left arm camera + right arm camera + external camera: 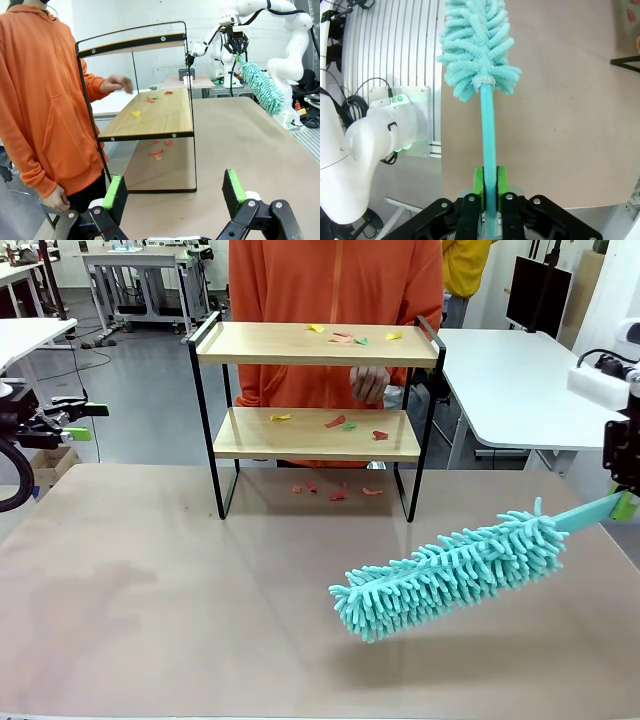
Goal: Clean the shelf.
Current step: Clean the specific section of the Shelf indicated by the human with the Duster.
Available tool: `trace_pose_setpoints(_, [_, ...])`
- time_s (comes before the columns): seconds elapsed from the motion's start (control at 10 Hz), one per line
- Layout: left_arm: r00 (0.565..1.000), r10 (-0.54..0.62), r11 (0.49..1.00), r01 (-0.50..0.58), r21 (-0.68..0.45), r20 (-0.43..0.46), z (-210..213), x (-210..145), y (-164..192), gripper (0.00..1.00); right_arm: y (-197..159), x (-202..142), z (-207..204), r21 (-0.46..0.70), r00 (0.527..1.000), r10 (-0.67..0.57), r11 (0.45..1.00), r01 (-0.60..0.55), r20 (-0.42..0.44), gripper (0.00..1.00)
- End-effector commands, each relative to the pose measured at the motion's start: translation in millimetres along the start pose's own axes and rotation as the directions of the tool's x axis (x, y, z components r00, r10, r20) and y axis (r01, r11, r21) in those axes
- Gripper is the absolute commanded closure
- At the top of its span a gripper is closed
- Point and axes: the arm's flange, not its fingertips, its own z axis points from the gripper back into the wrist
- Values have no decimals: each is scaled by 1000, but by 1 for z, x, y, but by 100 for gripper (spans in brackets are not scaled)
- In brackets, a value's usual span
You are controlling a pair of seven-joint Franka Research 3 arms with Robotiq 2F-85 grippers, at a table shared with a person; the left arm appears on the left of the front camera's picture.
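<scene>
Teal duster [455, 565] in right jaws, shelf [260, 343] beyond.

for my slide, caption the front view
Right gripper holds a teal duster over the table, before the shelf littered with coloured scraps.

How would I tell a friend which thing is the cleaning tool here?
Start at the brown table in front of the wooden shelf. Over its right side, the right end effector holds a duster. It is the only fluffy turquoise thing, unlike the small coloured scraps.
</scene>
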Motion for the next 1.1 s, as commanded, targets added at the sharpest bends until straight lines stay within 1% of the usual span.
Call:
trace_pose_setpoints(0.0, [1000, -3, 1000, 3, -1, -1, 1, 2, 0, 0, 2, -2, 2, -3, 1000, -1, 1000, 1, 14, 87])
trace_pose_setpoints(1.0, [1000, -3, 1000, 3, -1, -1, 1, 2, 0, 0, 2, -2, 2, -3, 1000, -1, 1000, 1, 14, 87])
